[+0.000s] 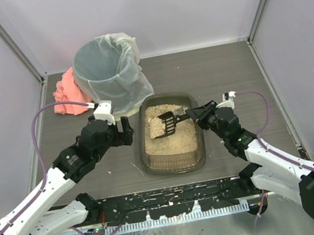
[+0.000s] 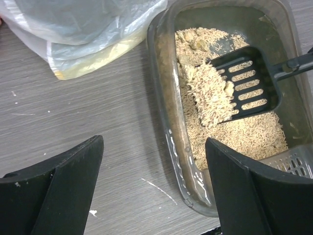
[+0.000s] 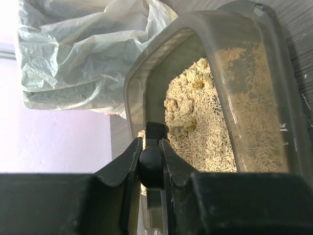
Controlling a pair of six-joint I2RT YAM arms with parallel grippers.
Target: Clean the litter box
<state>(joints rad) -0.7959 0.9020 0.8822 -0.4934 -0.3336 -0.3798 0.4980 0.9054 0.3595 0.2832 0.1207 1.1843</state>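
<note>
The litter box (image 1: 146, 147) is a shallow dark tray of beige litter in the middle of the table. A black slotted scoop (image 1: 168, 123) hovers over the litter with a heap of pellets on it, and shows again as the scoop (image 2: 247, 83). My right gripper (image 1: 198, 114) is shut on the scoop handle (image 3: 150, 164), at the box's right side. My left gripper (image 1: 128, 131) hangs open just left of the box; its fingers (image 2: 63, 188) stand wide apart over the table and the box's rim (image 2: 172, 134), holding nothing. Clumps (image 3: 183, 115) lie in the litter at the far end.
A tall round bin (image 1: 105, 65) with a whitish liner (image 2: 88, 29) stands behind and left of the box, close to its far corner. A pink cloth (image 1: 68, 95) lies left of the bin. Side walls close in the table.
</note>
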